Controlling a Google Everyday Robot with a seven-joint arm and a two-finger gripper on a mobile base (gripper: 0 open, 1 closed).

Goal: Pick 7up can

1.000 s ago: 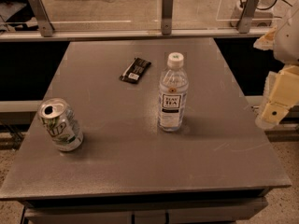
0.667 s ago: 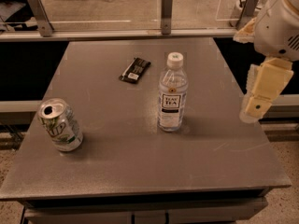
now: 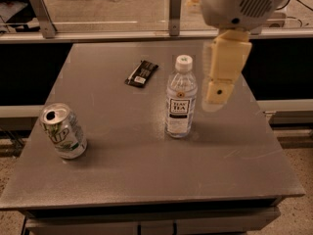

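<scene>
7up can point(image 3: 63, 131) far left, upright near the front-left corner of the grey table point(image 3: 234, 170), silver top turned toward the camera, green lettering on the side; touched by nothing and well apart from everything else. Further right and toward the back, small dark packet point(image 3: 142, 73) lying flat, no part of the job. Right of centre, clear tea bottle point(image 3: 181, 99) with white cap, upright, taller than the can and standing between it and the arm. Just right of the bottle, gripper point(image 3: 216, 96) hanging pale and yellowish below the white wrist housing, above the tabletop, level with the bottle's upper half, near it but apparently not touching. Wide open. Holding nothing, as far as can be seen. A second ago out past the table's right edge; since then swung in over the surface and leftward to the bottle's side. Reads as the approach under way, not yet a reach for the target: about half the width of the table left to cross. Probably calls for passing above or in front of the bottle, then coming down on the can. Main risk: clipping the bottle and tipping it.
</scene>
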